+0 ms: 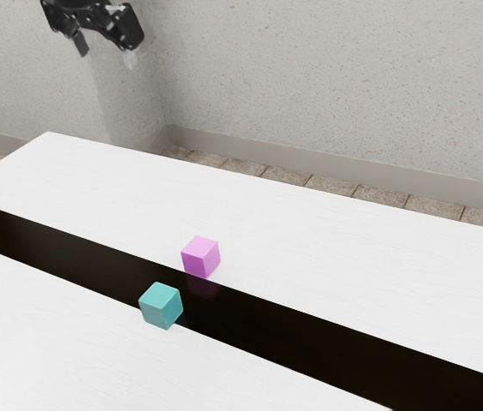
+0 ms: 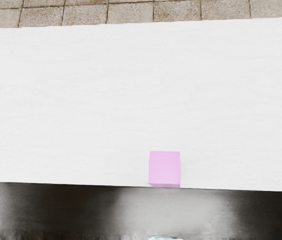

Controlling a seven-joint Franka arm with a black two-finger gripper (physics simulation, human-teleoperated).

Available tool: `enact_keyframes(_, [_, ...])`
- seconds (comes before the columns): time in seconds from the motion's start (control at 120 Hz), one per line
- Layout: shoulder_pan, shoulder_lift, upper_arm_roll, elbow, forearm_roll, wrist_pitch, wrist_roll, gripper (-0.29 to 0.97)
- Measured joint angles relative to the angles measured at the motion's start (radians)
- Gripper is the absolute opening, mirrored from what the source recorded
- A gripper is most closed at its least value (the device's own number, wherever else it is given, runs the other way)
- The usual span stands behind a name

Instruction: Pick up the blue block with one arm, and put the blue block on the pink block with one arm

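Blue block (image 1: 160, 305) sits on the worktop (image 1: 353, 248), well apart from the claw (image 1: 104, 51). The claw hangs high at the exterior view's upper left, its two fingers spread with nothing between them. Below it, the pink block (image 1: 200, 256) stands at the far edge of a dark strip (image 1: 327, 347) that crosses the white worktop. The blue block rests near it but not touching, a little nearer and toward the exterior view's left, at the strip's near edge.
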Motion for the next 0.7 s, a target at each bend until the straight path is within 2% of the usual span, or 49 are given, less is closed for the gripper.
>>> enact_keyframes(0.05, [0.027,-0.001,-0.001,0.017,0.008,-0.059,0.008,0.68])
enact_keyframes(0.15, [0.025,-0.002,0.001,0.027,0.013,-0.141,0.024,0.68])
enact_keyframes(0.342, [0.028,0.008,0.015,0.023,0.008,-0.215,0.045,0.68])
enact_keyframes(0.475, [0.025,0.030,0.034,-0.003,0.003,-0.221,0.057,0.68])
enact_keyframes(0.7, [0.033,0.018,0.101,-0.219,-0.003,-0.123,0.071,0.68])
